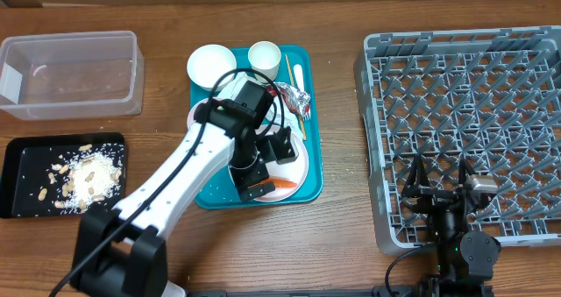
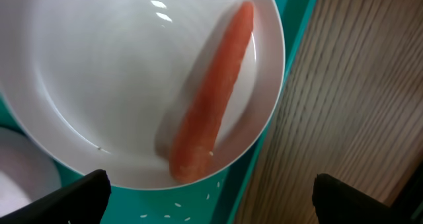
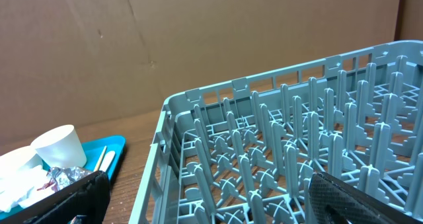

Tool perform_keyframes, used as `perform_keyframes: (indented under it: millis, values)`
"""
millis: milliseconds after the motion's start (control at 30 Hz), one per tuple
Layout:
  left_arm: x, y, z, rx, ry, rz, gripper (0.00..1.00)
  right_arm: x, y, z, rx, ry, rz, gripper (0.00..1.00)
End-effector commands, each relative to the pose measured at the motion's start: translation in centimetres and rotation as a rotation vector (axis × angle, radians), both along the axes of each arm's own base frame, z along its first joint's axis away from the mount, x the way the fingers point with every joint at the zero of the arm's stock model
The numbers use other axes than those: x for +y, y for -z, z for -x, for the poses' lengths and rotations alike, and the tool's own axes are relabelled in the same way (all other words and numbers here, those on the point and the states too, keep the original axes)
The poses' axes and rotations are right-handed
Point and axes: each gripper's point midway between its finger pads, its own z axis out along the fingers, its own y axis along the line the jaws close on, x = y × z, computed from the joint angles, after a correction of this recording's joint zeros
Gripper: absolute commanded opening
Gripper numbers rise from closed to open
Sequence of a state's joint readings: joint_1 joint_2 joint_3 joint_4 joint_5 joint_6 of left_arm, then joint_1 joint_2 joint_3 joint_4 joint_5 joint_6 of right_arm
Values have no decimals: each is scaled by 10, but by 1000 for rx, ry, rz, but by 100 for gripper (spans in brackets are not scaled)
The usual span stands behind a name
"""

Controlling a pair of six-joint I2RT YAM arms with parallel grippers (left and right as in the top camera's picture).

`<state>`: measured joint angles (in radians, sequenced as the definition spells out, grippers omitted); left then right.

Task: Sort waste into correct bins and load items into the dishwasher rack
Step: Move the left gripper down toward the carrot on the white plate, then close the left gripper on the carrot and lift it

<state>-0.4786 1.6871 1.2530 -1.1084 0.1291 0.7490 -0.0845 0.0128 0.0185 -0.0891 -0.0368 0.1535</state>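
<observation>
An orange carrot lies on the white round plate at the near end of the teal tray. My left gripper hovers open just above that plate, its black fingertips wide apart on either side of the carrot's thick end, touching nothing. On the same tray sit a white bowl, a small cup, chopsticks and a red-and-silver wrapper. My right gripper stands open and empty over the front left of the grey dishwasher rack.
A clear tub stands at the back left. In front of it, a black tray holds beige peanut scraps and white crumbs. A few rice grains lie on the teal tray. Bare wood runs between tray and rack.
</observation>
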Motion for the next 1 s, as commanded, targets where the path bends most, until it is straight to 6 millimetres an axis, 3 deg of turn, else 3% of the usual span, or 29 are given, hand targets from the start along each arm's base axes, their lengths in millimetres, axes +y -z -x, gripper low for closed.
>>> perform_keyframes:
  millis: [0, 167, 400, 633, 833, 967]
  values:
    - [3, 14, -1, 16, 98, -49, 100, -2, 1, 0, -6, 9, -2, 100]
    - [-6, 35, -21, -20, 101, -40, 100, -2, 1, 0, -6, 9, -2, 100]
    - [-11, 54, -18, 15, 148, -58, 100, -2, 1, 0, -6, 9, -2, 100]
    - [-18, 60, -13, 25, 193, -64, 97, -2, 1, 0, -6, 9, -2, 100]
    - [-26, 61, -28, -41, 190, -41, 89, -2, 1, 0, -6, 9, -2, 100]
    - [-26, 61, -28, -40, 190, -41, 92, -2, 1, 0, -6, 9, -2, 100]
